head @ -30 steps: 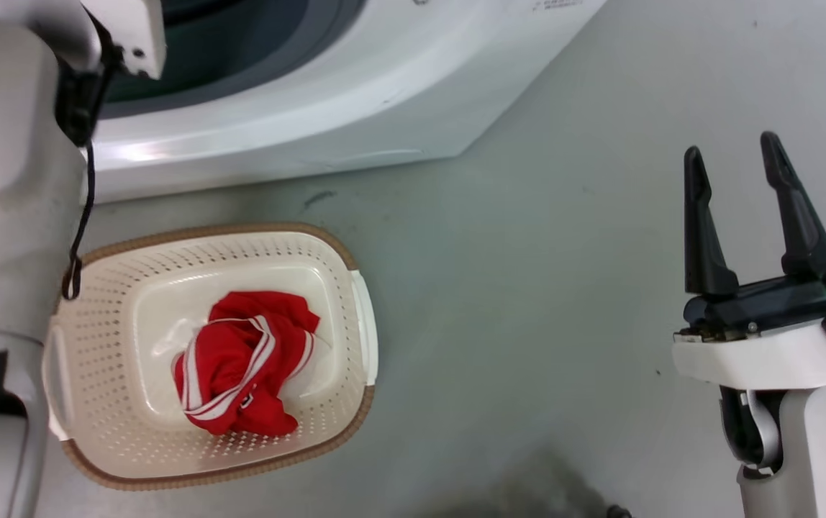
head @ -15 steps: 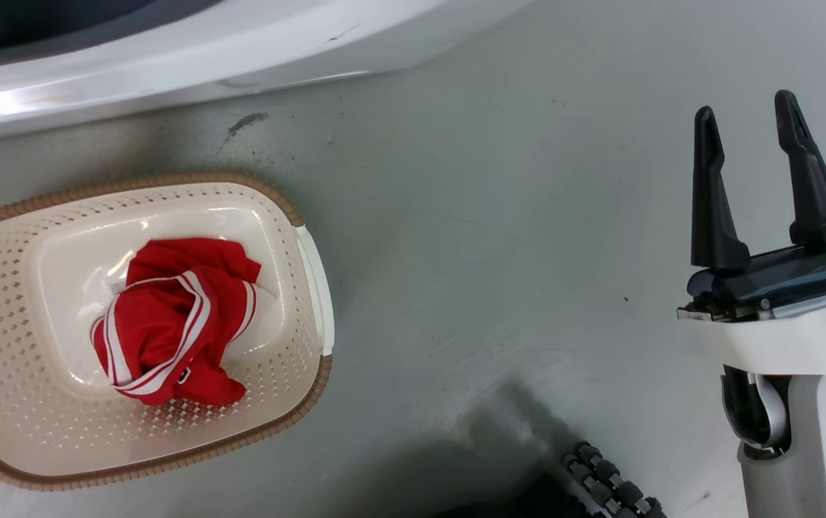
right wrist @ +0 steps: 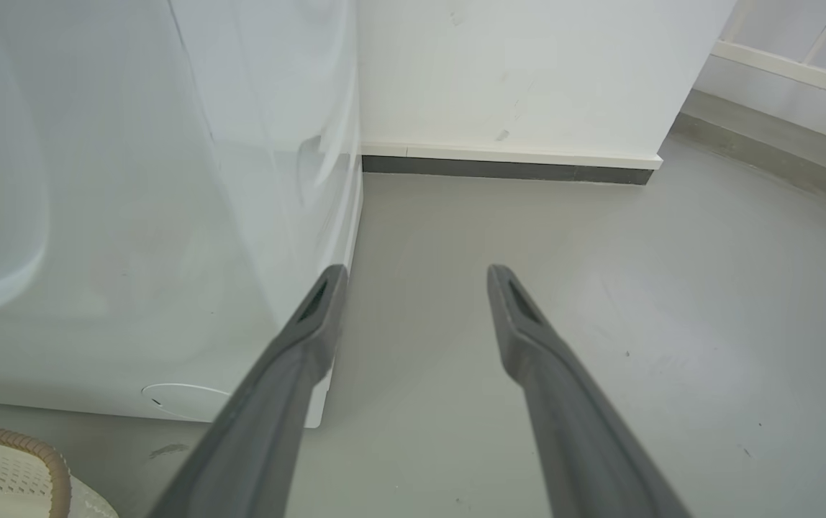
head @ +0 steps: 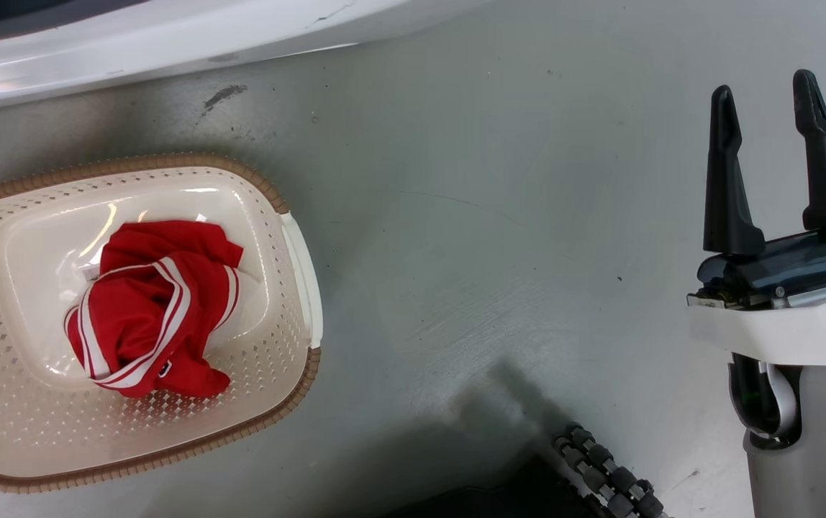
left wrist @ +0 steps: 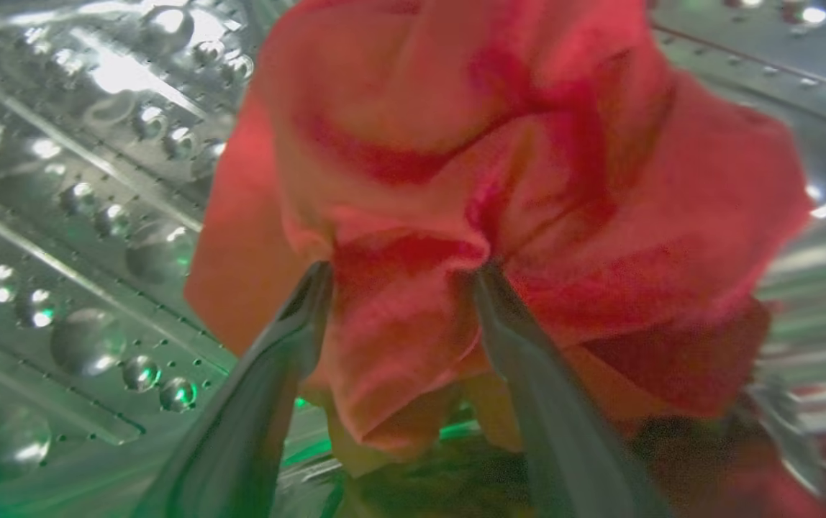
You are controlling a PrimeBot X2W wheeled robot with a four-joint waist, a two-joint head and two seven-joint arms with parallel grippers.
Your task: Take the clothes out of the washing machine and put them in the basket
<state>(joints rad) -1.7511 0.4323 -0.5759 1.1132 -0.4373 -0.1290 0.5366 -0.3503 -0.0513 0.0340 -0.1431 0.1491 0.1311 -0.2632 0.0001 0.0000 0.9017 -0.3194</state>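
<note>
A plain red cloth lies bunched inside the washing machine's perforated steel drum. My left gripper is open, its two fingertips pressed into the cloth with a fold bulging between them. The red jersey with white stripes lies crumpled in the cream basket on the floor, just before the washing machine. My right gripper hangs open and empty over bare floor, far right of the basket. In the right wrist view, that gripper points past the washing machine's side, with the basket's rim at the lower left.
The grey floor stretches between the basket and my right arm. A black roller wheel of my base shows at the bottom edge. A white wall with a dark baseboard stands behind the machine.
The head camera has turned, so the basket and machine sit further left and higher in the picture, and the pale left arm has dropped out. The jersey stays as it was; the right gripper has moved a little lower.
</note>
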